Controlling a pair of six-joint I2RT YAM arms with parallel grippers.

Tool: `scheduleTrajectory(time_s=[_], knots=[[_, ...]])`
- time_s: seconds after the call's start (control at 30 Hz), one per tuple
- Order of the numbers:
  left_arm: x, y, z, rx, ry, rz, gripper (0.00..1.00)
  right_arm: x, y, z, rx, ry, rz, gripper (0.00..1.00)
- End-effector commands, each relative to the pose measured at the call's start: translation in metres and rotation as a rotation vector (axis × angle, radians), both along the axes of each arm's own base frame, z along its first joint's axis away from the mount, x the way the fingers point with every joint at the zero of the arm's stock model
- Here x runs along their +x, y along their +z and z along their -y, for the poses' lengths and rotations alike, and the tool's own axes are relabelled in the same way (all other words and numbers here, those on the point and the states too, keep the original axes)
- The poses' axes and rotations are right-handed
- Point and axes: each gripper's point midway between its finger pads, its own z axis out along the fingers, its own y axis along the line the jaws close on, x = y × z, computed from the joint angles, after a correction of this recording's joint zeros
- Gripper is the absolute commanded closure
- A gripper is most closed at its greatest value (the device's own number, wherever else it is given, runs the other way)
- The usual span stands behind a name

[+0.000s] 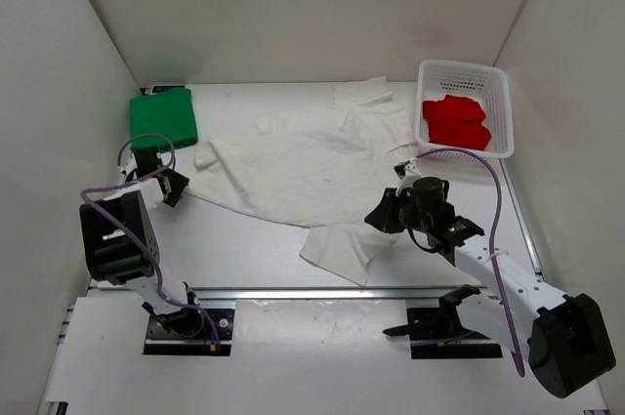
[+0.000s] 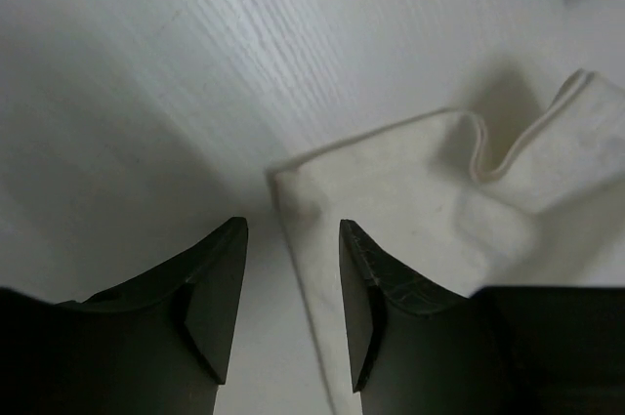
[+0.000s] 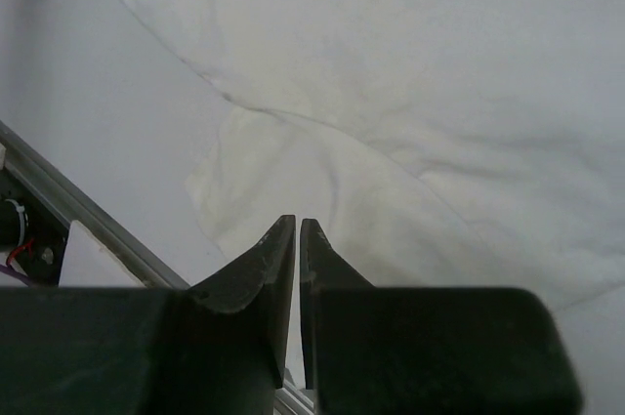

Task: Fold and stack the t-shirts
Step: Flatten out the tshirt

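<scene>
The off-white t-shirt lies spread out across the middle of the table. A bright green t-shirt sits folded at the back left. The red t-shirt lies bunched in the basket. My left gripper is at a corner of the off-white shirt's hem. In the left wrist view it stands open, with the corner's edge lying flat between its fingers. My right gripper is over the shirt's near right part. Its jaws are shut to a thin slit well above the cloth. Whether cloth is pinched does not show.
A white mesh basket stands at the back right. White walls enclose the table on the left, back and right. A metal rail runs along the near edge, in front of the arm bases.
</scene>
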Motion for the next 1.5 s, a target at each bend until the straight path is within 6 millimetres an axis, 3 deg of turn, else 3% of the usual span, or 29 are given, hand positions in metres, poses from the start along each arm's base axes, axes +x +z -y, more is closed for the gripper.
scheduleTrajectory(time_s=[0.0, 0.13, 0.23, 0.33, 0.5, 0.57, 0.7, 0.77, 0.87, 0.9, 0.93, 0.97, 1.03, 1.13, 1.2, 1.27, 1.3, 1.33, 1.4, 1.47], knots=[[0.015, 0.000, -0.006, -0.005, 0.047, 0.028, 0.48, 0.005, 0.013, 0.000, 0.048, 0.002, 0.054, 0.94], [0.017, -0.008, -0.005, 0.002, 0.051, 0.019, 0.62, 0.005, 0.010, 0.001, 0.044, 0.000, 0.048, 0.94], [0.021, -0.009, -0.004, 0.000, 0.042, 0.019, 0.78, 0.004, 0.008, 0.001, 0.045, -0.005, 0.039, 0.93], [0.020, -0.007, -0.005, 0.006, 0.044, 0.014, 0.98, -0.001, -0.006, 0.010, 0.010, -0.057, 0.011, 0.82], [0.032, 0.026, 0.010, 0.028, -0.031, 0.099, 1.00, -0.023, -0.053, 0.044, -0.097, -0.195, -0.124, 0.61], [0.034, 0.040, 0.030, 0.039, -0.095, 0.142, 1.00, -0.020, -0.060, 0.063, -0.096, -0.290, -0.152, 0.54], [0.027, 0.077, 0.076, 0.049, -0.225, 0.242, 1.00, -0.005, -0.062, 0.090, -0.088, -0.413, -0.165, 0.53], [0.013, 0.078, 0.090, 0.033, -0.270, 0.248, 1.00, -0.003, -0.071, 0.103, -0.144, -0.460, -0.193, 0.52], [-0.008, 0.074, 0.095, 0.041, -0.311, 0.241, 1.00, 0.004, -0.090, 0.110, -0.165, -0.487, -0.254, 0.51], [-0.011, 0.082, 0.096, 0.027, -0.317, 0.262, 1.00, 0.008, -0.090, 0.106, -0.140, -0.473, -0.255, 0.55], [-0.020, 0.073, 0.097, 0.024, -0.329, 0.237, 1.00, 0.010, -0.097, 0.103, -0.140, -0.460, -0.275, 0.60], [-0.024, 0.076, 0.097, 0.031, -0.342, 0.250, 1.00, 0.012, -0.101, 0.098, -0.114, -0.450, -0.304, 0.72], [-0.035, 0.076, 0.097, 0.026, -0.356, 0.245, 1.00, 0.030, -0.101, 0.087, -0.101, -0.428, -0.284, 0.94], [-0.049, 0.070, 0.100, 0.023, -0.381, 0.241, 1.00, 0.076, -0.092, 0.077, -0.100, -0.405, -0.256, 1.00], [-0.056, 0.066, 0.102, 0.026, -0.390, 0.229, 1.00, 0.125, -0.074, 0.074, -0.088, -0.409, -0.197, 1.00], [-0.060, 0.061, 0.103, 0.029, -0.396, 0.221, 1.00, 0.157, -0.055, 0.075, -0.059, -0.416, -0.142, 1.00], [-0.064, 0.058, 0.108, 0.023, -0.412, 0.214, 1.00, 0.173, -0.043, 0.076, -0.043, -0.425, -0.114, 0.98], [-0.064, 0.058, 0.112, 0.020, -0.422, 0.218, 1.00, 0.174, -0.044, 0.079, -0.038, -0.420, -0.136, 0.89], [-0.068, 0.056, 0.113, 0.011, -0.424, 0.210, 1.00, 0.183, -0.017, 0.081, -0.045, -0.424, -0.083, 0.69], [-0.070, 0.056, 0.127, -0.001, -0.470, 0.218, 1.00, 0.166, -0.011, 0.085, -0.091, -0.436, -0.074, 0.56]])
